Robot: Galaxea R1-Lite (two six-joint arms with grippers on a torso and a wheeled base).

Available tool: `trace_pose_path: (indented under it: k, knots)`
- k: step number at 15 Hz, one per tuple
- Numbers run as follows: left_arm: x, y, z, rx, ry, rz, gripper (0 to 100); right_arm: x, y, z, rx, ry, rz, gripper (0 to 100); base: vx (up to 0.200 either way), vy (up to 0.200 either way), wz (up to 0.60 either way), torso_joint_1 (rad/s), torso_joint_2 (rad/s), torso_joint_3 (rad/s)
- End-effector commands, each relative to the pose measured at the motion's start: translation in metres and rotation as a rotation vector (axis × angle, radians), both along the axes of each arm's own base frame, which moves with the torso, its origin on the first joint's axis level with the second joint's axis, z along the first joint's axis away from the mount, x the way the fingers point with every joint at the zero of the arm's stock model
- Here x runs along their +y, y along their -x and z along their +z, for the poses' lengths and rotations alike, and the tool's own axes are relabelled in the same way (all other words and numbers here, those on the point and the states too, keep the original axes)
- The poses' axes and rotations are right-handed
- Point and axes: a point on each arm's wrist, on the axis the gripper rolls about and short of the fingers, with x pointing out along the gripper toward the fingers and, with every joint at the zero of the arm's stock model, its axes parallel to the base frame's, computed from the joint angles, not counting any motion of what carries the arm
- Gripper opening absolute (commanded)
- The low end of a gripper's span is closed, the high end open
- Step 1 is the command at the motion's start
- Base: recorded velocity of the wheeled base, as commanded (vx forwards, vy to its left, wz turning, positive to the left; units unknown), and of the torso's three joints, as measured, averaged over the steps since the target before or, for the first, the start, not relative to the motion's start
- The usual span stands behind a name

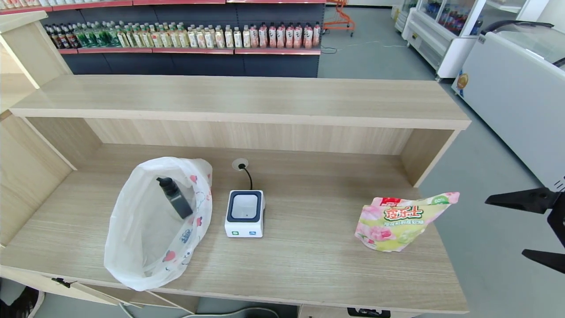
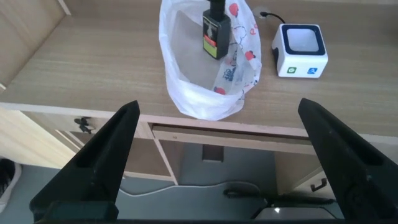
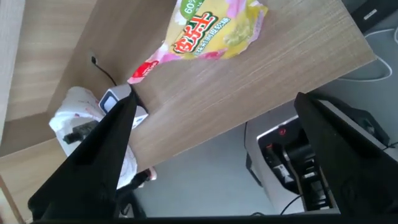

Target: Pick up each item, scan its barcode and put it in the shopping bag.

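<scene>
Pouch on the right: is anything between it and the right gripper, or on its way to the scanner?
Nothing visible. The right gripper hangs open just off the counter's right edge, with only bare counter up to the pouch. Bare wood also runs from the pouch to the scanner, with the bag just beyond.

We're in a shop, at the checkout: a wooden counter point(image 1: 318, 251) carries a barcode scanner point(image 1: 244, 213) and a plastic shopping bag point(image 1: 132, 240), a long shelf point(image 1: 190, 51) of bottled drinks runs behind, and chest freezers point(image 1: 512, 92) line the aisle on the right
</scene>
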Motion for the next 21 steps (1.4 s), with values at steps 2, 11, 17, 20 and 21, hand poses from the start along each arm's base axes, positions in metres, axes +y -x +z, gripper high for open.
trace_pose_path:
  k: [2,11,17,20,21]
  knots:
    - [0.0,0.0,0.0,0.001,0.0,0.0,100,0.002,-0.012,-0.005,0.041,-0.005,-0.018,100,0.0,0.0,0.0,0.0,0.0,0.0]
    - [0.0,0.0,0.0,0.0,0.0,0.0,100,0.007,-0.101,-0.035,0.15,-0.017,-0.098,100,0.0,0.0,0.0,0.0,0.0,0.0]
    - [0.0,0.0,0.0,0.0,0.0,0.0,100,0.018,-0.16,-0.088,0.25,0.027,-0.113,100,0.0,0.0,0.0,0.0,0.0,0.0]
    - [0.0,0.0,0.0,0.0,0.0,0.0,100,0.041,-0.177,-0.113,0.271,0.058,-0.065,100,0.0,0.0,0.0,0.0,0.0,0.0]
    - [0.0,0.0,0.0,0.0,0.0,0.0,100,0.051,-0.178,-0.119,0.285,0.077,-0.042,100,0.0,0.0,0.0,0.0,0.0,0.0]
